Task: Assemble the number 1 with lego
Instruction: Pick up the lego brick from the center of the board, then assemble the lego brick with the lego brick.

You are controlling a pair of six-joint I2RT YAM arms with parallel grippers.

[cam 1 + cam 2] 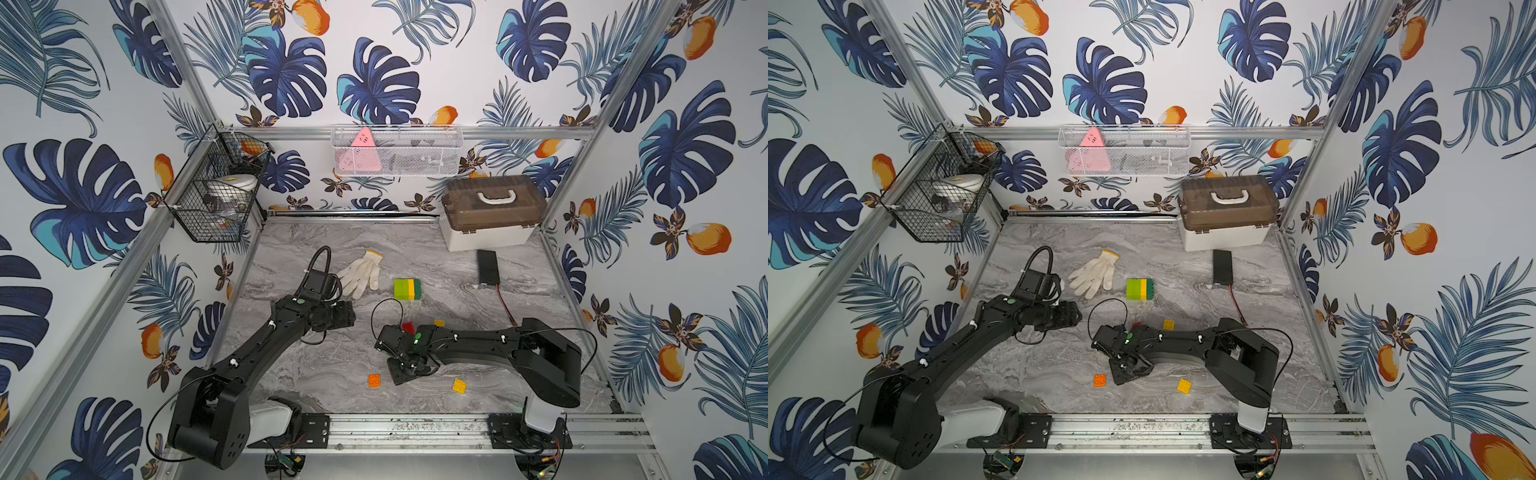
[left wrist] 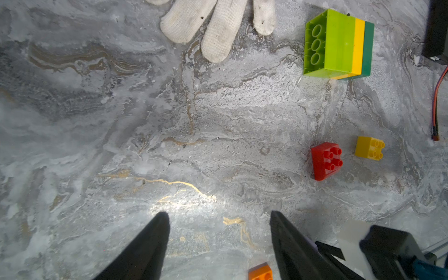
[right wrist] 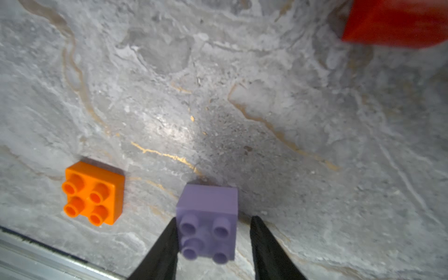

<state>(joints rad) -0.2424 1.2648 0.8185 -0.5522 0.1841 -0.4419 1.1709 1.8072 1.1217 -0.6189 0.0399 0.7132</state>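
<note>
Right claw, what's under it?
Inside the right claw, a lilac brick sits studs up on the marble table. In both top views the right arm covers it, so only the wrist camera shows it.

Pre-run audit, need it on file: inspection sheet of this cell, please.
Surface: grey marbled tabletop, no spill seen.
Job's things: lime-yellow-green block on its side; loose red brick, orange brick, far yellow brick, near yellow brick, lilac brick.
Clutter: white glove, black module, lidded storage box.
Grippers: left gripper open, empty; right gripper open, astride the lilac brick, gap on one side.
Cables: red wire from the module; black cable loop by the right wrist.
Surroundings: leaf-print walls, black wire basket, white mesh basket.
</note>
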